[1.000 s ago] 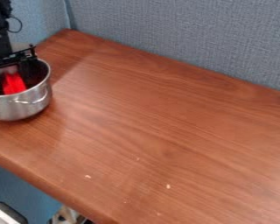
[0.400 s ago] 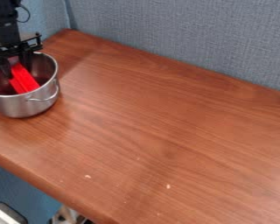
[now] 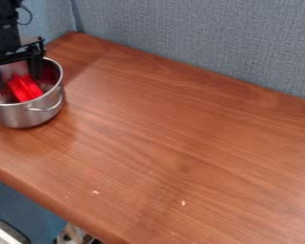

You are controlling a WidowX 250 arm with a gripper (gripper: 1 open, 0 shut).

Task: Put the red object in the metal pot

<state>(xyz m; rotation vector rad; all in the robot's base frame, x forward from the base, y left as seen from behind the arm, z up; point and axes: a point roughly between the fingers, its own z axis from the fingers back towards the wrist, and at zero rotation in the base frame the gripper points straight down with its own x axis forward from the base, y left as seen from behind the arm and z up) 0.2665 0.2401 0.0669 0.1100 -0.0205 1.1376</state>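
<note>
Since a second ago the gripper (image 3: 18,65) has let go and spread its fingers apart, so the red object (image 3: 24,90) now lies loose inside the metal pot (image 3: 28,108) at the table's (image 3: 181,143) left corner, apparently dropped to finish the task

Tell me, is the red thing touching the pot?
Touching. The camera view shows the red object lying inside the metal pot, leaning against its inner wall.
</note>
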